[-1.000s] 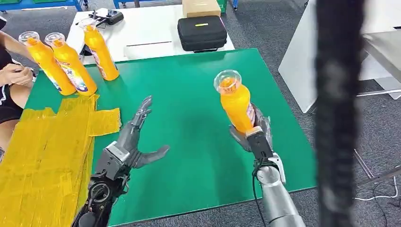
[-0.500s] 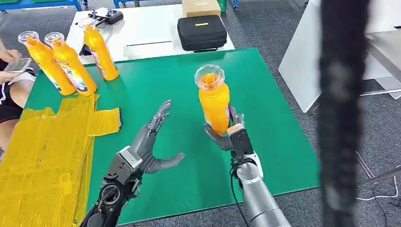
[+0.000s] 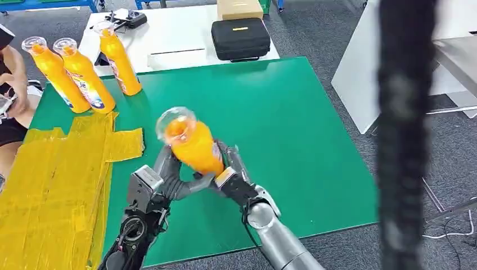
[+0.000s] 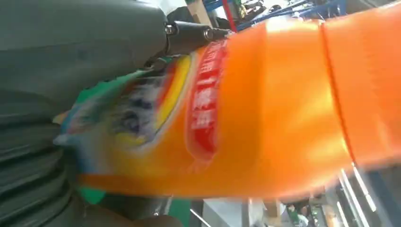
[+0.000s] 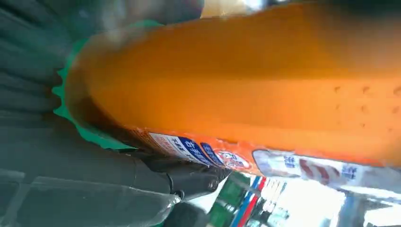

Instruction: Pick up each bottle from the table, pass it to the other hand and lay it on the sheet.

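**Both hands meet at one orange bottle**

An orange bottle (image 3: 192,145) is up in the air above the green table (image 3: 292,129), near the front edge. It leans over, with its clear cap (image 3: 175,121) tipped toward the yellow sheet (image 3: 50,180). The picture of the bottle is a bit blurry.

The right hand (image 3: 233,174) holds the bottle at its lower part. Its fingers (image 3: 232,157) are wrapped around the orange side. The left hand (image 3: 163,180) is right up against the same bottle from the other side. Its fingers go up behind the bottle and its thumb (image 3: 197,184) reaches under it. The left hand looks like it is touching the bottle, but I cannot tell if it is really gripping it or just cupping it. In the left wrist view the bottle (image 4: 265,113) sits very close to the grey hand (image 4: 71,71), with its bright label (image 4: 156,104) turned to the camera. In the right wrist view the bottle (image 5: 265,90) lies across the grey right hand (image 5: 71,175).

The yellow sheet lies flat on the left part of the table. Three more orange bottles (image 3: 84,73) stand upright at the far left corner, just past the sheet. A black case (image 3: 240,38) sits on a white table (image 3: 185,34) behind. A person (image 3: 11,101) sits at the left edge.
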